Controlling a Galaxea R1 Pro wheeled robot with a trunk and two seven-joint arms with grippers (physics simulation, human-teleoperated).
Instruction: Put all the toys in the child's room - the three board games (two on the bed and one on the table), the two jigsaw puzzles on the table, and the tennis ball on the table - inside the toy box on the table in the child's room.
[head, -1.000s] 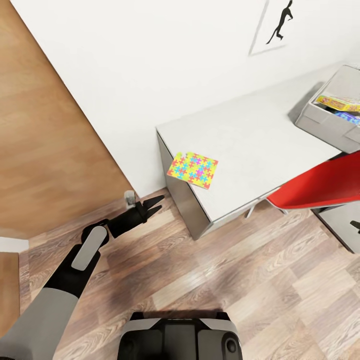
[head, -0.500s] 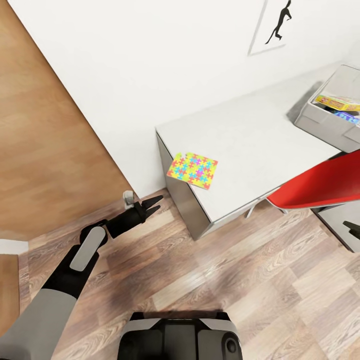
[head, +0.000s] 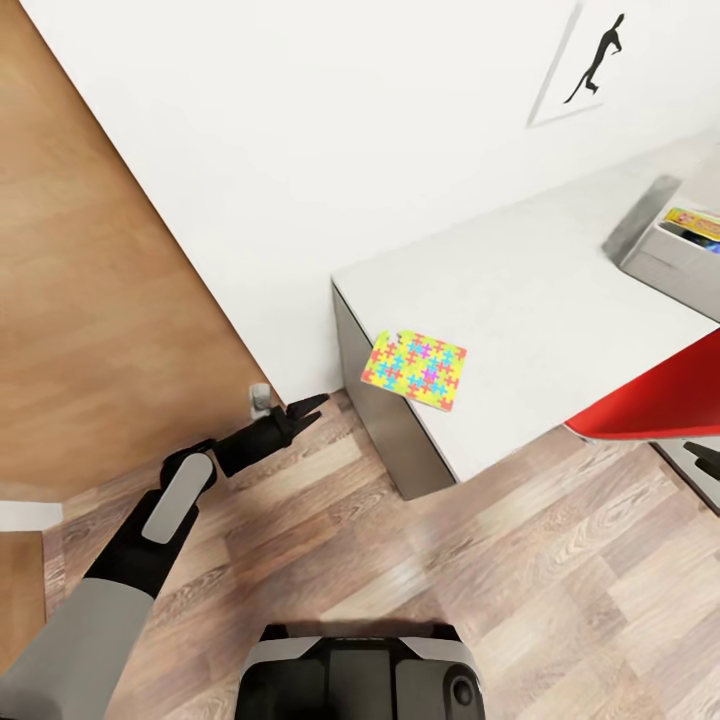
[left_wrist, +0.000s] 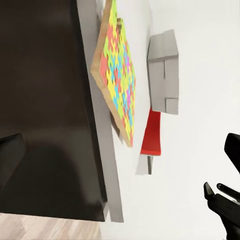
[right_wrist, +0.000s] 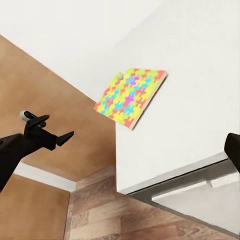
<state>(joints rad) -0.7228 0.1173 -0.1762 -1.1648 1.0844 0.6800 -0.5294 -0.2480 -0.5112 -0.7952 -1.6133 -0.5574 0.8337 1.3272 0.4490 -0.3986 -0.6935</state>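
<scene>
Head view shows me one jigsaw puzzle (head: 415, 370) left at the desk (head: 540, 300) corner, some game boxes already in the toy box (head: 665, 262), and my left hand (head: 300, 412) empty, fingers apart.

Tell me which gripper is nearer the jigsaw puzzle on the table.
Left. The left gripper hangs over the floor just off the table's end, beside the jigsaw puzzle. The right gripper sits farther away, below the red chair.
</scene>
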